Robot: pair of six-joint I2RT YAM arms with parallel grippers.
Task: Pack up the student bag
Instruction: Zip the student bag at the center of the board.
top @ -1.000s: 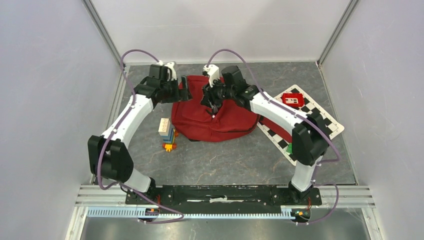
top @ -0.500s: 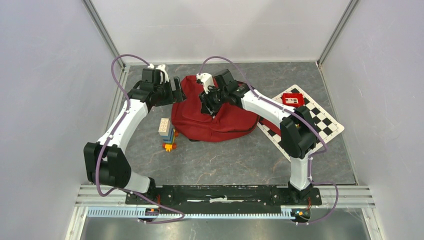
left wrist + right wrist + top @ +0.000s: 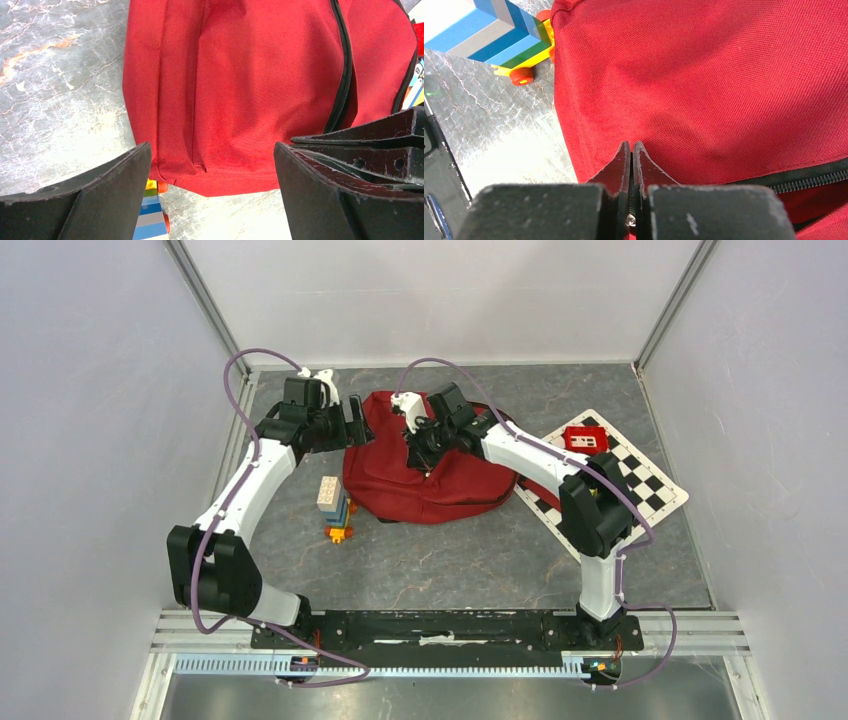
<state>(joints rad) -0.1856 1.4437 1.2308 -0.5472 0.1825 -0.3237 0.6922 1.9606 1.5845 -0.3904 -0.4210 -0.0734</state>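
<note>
Though unclear from above, wrist cams: R end effector [image 3: 631, 146] together over student bag [image 3: 704, 75], L end effector [image 3: 211, 148] apart.

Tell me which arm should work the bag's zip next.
Right, probably. The right fingers are shut close over the student bag, just beside the zip. The left fingers stand wide open above the bag's edge, holding nothing.

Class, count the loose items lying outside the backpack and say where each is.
3. A toy-block tower left of the backpack; a checkered board right of it; a small red box on that board. More may be hidden under the bag.
</note>
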